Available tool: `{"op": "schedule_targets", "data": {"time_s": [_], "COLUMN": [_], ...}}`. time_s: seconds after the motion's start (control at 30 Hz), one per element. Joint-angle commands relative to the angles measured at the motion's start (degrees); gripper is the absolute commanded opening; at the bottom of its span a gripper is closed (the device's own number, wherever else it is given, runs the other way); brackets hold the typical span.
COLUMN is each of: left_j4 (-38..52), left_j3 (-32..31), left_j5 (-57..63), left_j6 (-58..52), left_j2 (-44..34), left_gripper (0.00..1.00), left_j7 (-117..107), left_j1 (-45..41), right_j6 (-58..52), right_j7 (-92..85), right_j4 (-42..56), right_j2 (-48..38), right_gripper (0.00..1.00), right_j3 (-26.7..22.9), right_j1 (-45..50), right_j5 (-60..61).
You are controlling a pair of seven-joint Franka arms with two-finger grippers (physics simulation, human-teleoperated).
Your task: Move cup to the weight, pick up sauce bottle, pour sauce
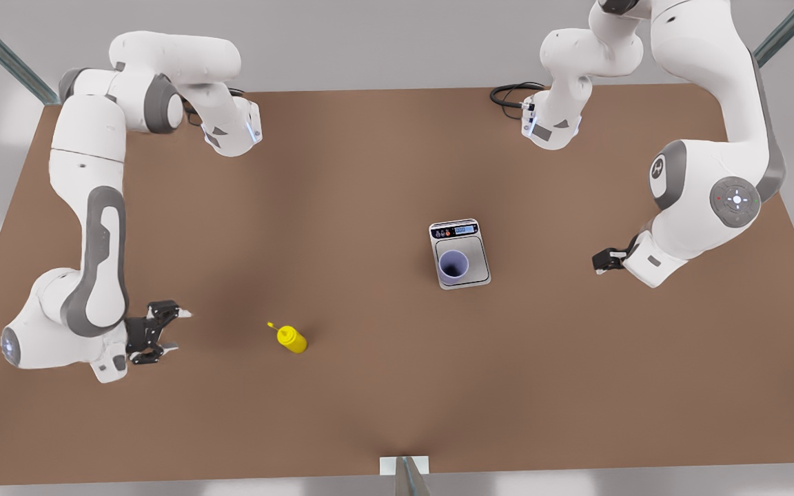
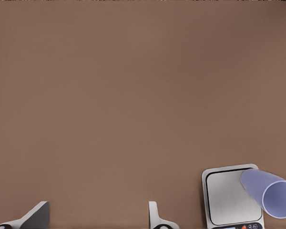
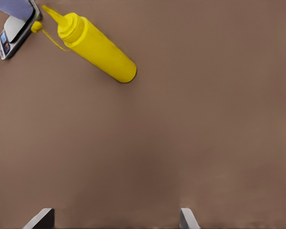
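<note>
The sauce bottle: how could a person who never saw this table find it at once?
On the brown table, look toward the front view's left, away from the scale carrying the cup. The sauce bottle stands there alone: bright yellow, with a thin pointed nozzle.

A broad, matte brown surface (image 1: 342, 179) spreads across the front view, lit evenly, with a soft darker band running down its middle. Behind and around it lies a plain pale grey backdrop (image 1: 369, 41). Thin grey-green metal struts (image 1: 4, 55) slant in at both upper corners, and another strut on a small white bracket (image 1: 404, 466) meets the near edge.
</note>
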Motion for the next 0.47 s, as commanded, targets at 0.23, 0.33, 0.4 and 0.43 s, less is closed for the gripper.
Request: {"op": "schedule_targets", "data": {"time_s": [0.23,0.33,0.4,0.43], "left_j4": [1.76,2.02,2.02,2.02], "left_j3": [0.0,0.0,0.0,0.0], "left_j5": [0.01,0.1,0.01,0.01], "left_j6": [-0.18,-0.09,-0.01,0.0], "left_j2": [0.16,0.33,0.51,0.59], "left_gripper": [1.0,1.0,1.0,1.0], "left_j7": [-0.09,-0.18,-0.18,-0.18], "left_j1": [0.0,0.0,0.0,0.0], "right_j6": [5.12,5.12,5.12,5.21], "right_j7": [54.23,56.34,56.25,56.16], "right_j4": [-14.52,-18.57,-18.75,-18.92], "right_j2": [-27.66,-33.12,-33.12,-33.12], "right_gripper": [1.0,1.0,1.0,1.0], "right_j3": [4.67,6.25,6.25,6.25], "right_j1": [2.12,2.03,2.12,2.03], "right_j5": [-24.49,-24.48,-24.48,-24.48]}}
